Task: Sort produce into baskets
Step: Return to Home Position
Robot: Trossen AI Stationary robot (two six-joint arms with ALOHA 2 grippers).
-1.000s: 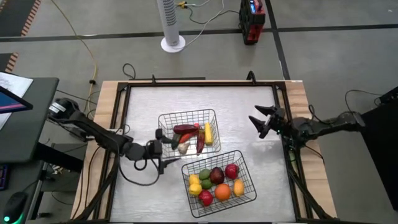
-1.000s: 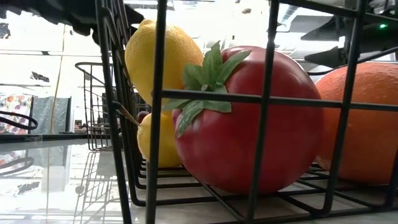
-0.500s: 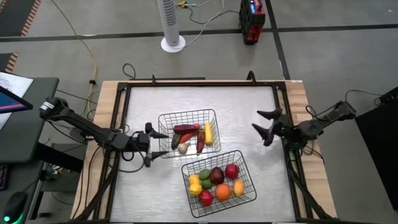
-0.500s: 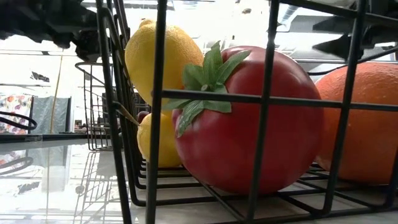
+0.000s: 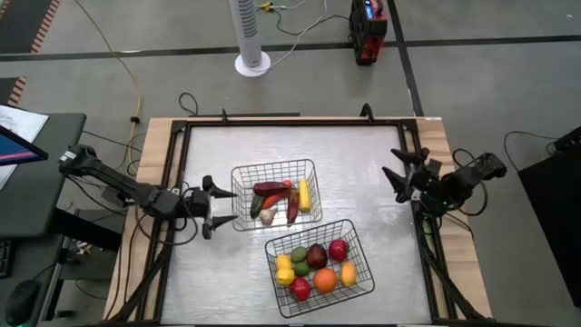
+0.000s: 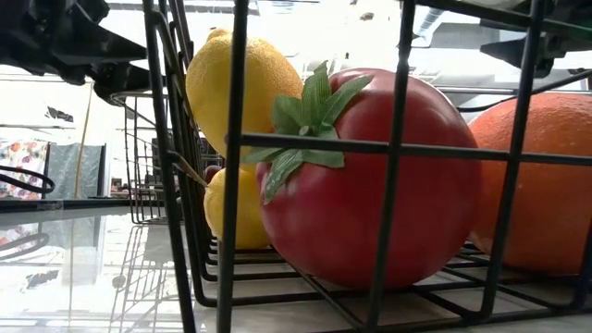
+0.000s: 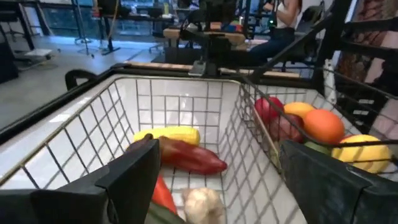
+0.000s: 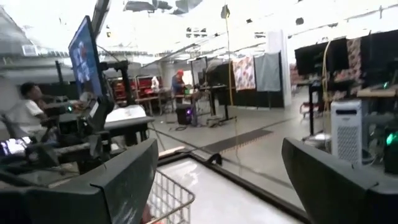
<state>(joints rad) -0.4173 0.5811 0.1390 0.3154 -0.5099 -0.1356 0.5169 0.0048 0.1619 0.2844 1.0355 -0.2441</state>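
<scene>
Both arms are clear of the produce. The left gripper (image 5: 209,207) sits low over the brushed-metal counter (image 5: 345,154), just beside a wire-mesh basket (image 5: 238,173) at the counter's middle, its fingers spread wide with nothing between them. The right gripper (image 5: 399,173) is out by the counter's right edge, well apart from both baskets, also splayed and empty. The middle basket holds a yellow ear of corn (image 5: 304,195), long red peppers (image 5: 292,207), a white garlic bulb (image 5: 267,216) and a dark eggplant (image 5: 270,188). The second, black wire-mesh basket (image 5: 361,250), just beside it and lower in the overhead view, carries a big red tomato (image 6: 370,185), a yellow lemon (image 6: 240,83), a round orange (image 6: 546,185), green limes (image 5: 298,255) and red apples (image 5: 338,250).
</scene>
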